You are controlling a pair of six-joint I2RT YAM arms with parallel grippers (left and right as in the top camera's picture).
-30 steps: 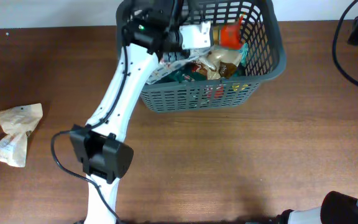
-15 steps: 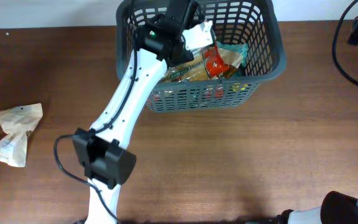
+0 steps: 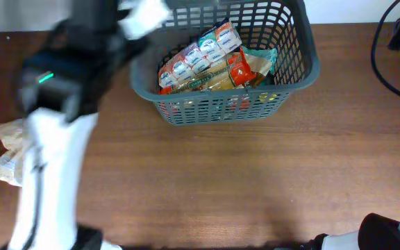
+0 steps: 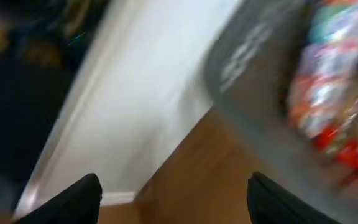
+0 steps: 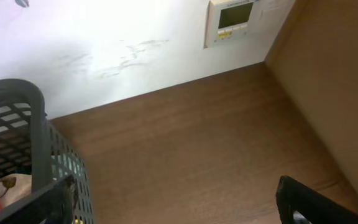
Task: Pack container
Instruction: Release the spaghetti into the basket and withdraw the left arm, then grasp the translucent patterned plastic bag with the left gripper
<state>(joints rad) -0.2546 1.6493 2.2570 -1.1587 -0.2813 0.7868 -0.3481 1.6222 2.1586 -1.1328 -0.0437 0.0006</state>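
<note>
The container [image 3: 298,66], a dark grey slotted basket, stands at the back of the table with food packets inside. A long orange-and-white packet [image 3: 198,59] lies on top, beside a red one [image 3: 240,68]. My left arm is motion-blurred at the basket's left. In the overhead view, my left gripper [image 3: 143,15] is a white blur over the basket's left corner. My left gripper [image 4: 179,202] is open and empty, with the basket rim [image 4: 253,81] to its right. My right gripper [image 5: 185,205] is open and empty over bare table, with the basket wall [image 5: 36,137] at its left.
A crumpled beige packet [image 3: 9,149] lies at the table's left, partly behind my left arm. Black cables [image 3: 384,55] hang at the back right. The right arm's base [image 3: 387,232] sits at the front right corner. A wall panel [image 5: 232,18] is behind the table.
My left gripper opened over the basket and let go of a packet, which now lies inside on top. The left arm then swung fast out to the left. The right arm stayed still.
</note>
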